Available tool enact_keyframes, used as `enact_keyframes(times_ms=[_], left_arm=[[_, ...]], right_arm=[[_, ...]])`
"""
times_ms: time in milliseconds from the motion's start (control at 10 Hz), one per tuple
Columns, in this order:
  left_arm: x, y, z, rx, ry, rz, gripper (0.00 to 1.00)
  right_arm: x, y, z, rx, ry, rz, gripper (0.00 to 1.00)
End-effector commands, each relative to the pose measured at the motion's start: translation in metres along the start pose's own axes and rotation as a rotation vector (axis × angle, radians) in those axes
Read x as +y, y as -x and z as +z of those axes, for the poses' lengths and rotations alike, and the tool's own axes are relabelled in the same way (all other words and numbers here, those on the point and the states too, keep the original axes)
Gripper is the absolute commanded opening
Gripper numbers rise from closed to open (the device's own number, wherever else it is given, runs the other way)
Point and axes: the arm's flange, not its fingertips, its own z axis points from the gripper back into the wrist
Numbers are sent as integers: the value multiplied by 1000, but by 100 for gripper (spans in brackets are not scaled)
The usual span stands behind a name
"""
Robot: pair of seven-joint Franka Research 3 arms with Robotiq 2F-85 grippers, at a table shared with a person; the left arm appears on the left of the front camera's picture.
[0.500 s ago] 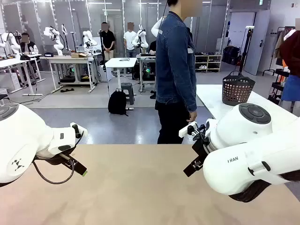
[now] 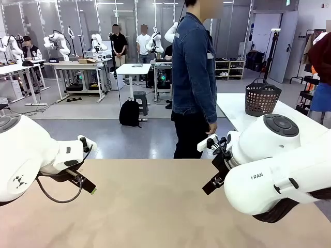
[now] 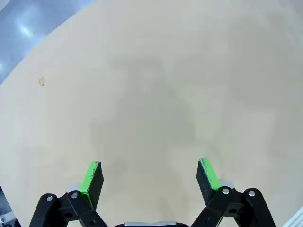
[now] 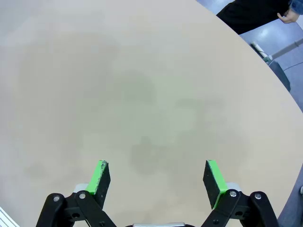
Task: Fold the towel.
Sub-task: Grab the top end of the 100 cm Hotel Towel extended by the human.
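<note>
Left end effector point(image 3: 150, 172) spread wide, fingers apart, above the bench point(image 2: 155, 206), near left. Right end effector point(image 4: 155, 175) spread wide too, near right. Person point(image 2: 194, 77) stands at far edge. Basket point(image 2: 262, 98) on far-right table.

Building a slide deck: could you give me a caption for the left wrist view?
Left gripper, jaws wide open, poised above the tan tabletop, green pads holding nothing.
</note>
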Motion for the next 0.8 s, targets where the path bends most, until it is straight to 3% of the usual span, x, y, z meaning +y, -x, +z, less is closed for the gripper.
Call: enact_keyframes(times_ms=[0,400,500,700], left_arm=[[0,0,0,0,0,0,100],[0,0,0,0,0,0,100],[2,-17,18,77,153,36,100],[15,-44,69,163,302,43,100]], right_arm=[[0,0,0,0,0,-2,100],[0,0,0,0,0,0,100],[-6,-14,19,20,-42,23,100],[-20,-42,70,53,-175,15,100]])
